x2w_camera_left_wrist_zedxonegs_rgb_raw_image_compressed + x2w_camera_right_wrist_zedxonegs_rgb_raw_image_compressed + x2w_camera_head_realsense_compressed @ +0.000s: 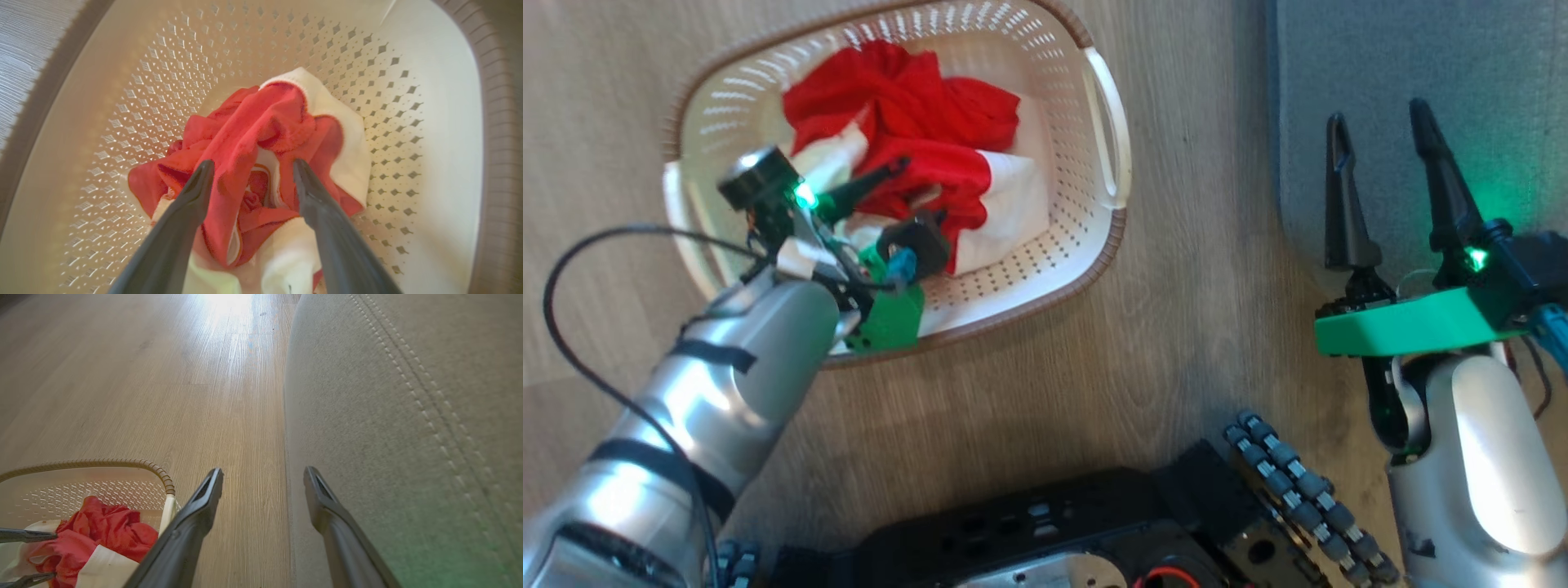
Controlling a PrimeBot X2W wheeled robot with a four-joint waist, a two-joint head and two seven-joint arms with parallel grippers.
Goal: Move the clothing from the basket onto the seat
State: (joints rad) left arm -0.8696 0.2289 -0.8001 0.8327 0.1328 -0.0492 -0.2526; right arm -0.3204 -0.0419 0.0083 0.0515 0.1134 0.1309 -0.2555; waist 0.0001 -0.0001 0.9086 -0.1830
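Clothing [915, 114] lying bunched, red over white, inside cream basket [1107, 122], upper left of head view | left gripper [252, 163] hanging with jaws wide, straddling a red fold, gripping nothing | right gripper [1378, 112] gaping empty over grey seat [1421, 49], upper right | advice: sinking deeper before closing, so pinching fabric, not air.

The basket [1112, 131] is cut off at its far rim by the top edge of the head view, and the left gripper [923, 189] and forearm [727, 351] hide its near corner and part of the clothing [915, 106]. The seat [1421, 57] runs past the top and right edges. Where one piece of the clothing ends cannot be told.
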